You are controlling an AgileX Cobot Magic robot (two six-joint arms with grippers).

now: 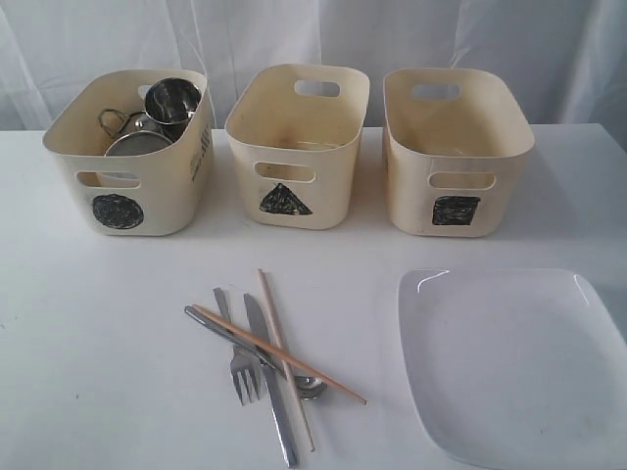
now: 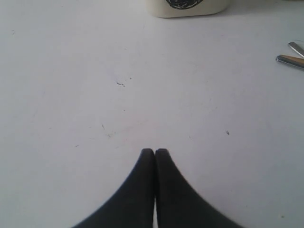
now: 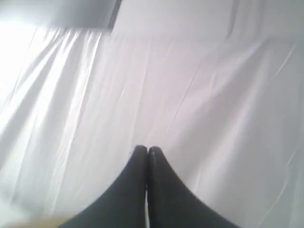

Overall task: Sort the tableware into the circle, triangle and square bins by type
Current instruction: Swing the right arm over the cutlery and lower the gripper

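Observation:
Three cream tubs stand in a row at the back of the table. The circle bin (image 1: 125,162) on the left holds steel cups and bowls (image 1: 157,113). The triangle bin (image 1: 294,147) and the square bin (image 1: 453,157) show nothing inside from this angle. In front lie a fork (image 1: 235,357), knife (image 1: 271,382), spoon (image 1: 294,377) and two chopsticks (image 1: 284,343) crossed in a pile. A large white square plate (image 1: 514,362) sits at the front right. Neither arm appears in the exterior view. My left gripper (image 2: 155,151) is shut over bare table. My right gripper (image 3: 147,149) is shut, facing a white curtain.
A white curtain (image 1: 313,39) hangs behind the bins. In the left wrist view the base of the circle bin (image 2: 187,5) is at one edge and two cutlery handle ends (image 2: 290,56) at another.

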